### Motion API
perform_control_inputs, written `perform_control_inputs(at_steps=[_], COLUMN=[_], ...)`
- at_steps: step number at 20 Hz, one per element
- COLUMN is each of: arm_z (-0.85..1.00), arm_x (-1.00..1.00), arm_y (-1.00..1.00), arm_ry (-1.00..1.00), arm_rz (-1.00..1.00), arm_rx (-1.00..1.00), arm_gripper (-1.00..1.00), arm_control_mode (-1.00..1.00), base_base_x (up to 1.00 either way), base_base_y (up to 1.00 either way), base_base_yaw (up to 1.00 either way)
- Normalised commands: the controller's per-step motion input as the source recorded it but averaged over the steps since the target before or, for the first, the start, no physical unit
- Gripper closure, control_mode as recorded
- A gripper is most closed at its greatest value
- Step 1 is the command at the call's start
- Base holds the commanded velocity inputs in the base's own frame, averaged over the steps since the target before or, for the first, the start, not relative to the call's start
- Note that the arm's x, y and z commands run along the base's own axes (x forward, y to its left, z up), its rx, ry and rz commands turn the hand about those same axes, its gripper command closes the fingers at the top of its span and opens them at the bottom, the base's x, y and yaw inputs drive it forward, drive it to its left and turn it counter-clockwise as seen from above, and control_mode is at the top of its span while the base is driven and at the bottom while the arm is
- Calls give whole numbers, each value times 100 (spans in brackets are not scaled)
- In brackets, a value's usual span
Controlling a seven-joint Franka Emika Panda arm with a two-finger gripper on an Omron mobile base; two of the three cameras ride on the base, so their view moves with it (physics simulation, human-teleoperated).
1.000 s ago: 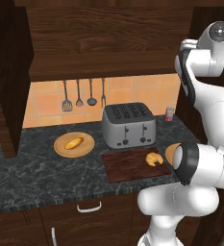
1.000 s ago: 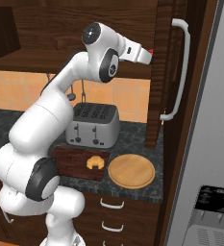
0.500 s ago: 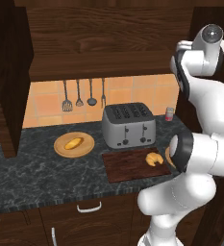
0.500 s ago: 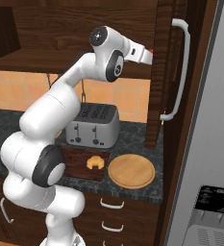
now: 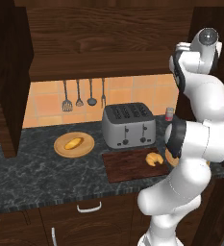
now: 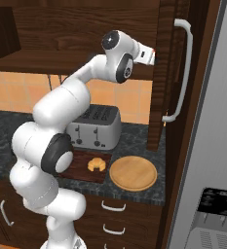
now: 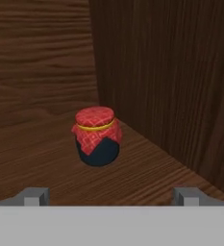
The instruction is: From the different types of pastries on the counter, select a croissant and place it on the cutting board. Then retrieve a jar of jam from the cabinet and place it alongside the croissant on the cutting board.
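1 jar of jam [image 7: 97,136] stood upright on cabinet [image 7: 147,72] shelf, near its corner. Gripper [image 7: 111,196] jaws were spread wide, apart from jar. 1 croissant [image 5: 154,158] lay on cutting board [image 5: 128,165]; 1 bun [image 5: 74,143] on plate [image 5: 87,147]; 2 pastries total on desk [image 5: 31,168].

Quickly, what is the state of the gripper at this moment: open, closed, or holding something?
Gripper: open, holding nothing; the jar of jam stands ahead of the fingertips on the cabinet shelf.
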Motion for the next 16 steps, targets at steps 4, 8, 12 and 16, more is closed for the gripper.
perform_control_inputs(at_steps=[4,8,12,16], arm_z=[-11,-9,-4,0], arm_x=[29,31,30,39], arm_y=[-28,-21,-4,0], arm_ry=[0,0,0,1], arm_rz=[0,0,0,0], arm_rx=[1,0,0,0], arm_gripper=[-100,-100,-100,-100], arm_control_mode=[-100,-100,-100,-100], base_base_x=[0,0,0,0], base_base_y=[0,0,0,0], base_base_yaw=[0,0,0,0])
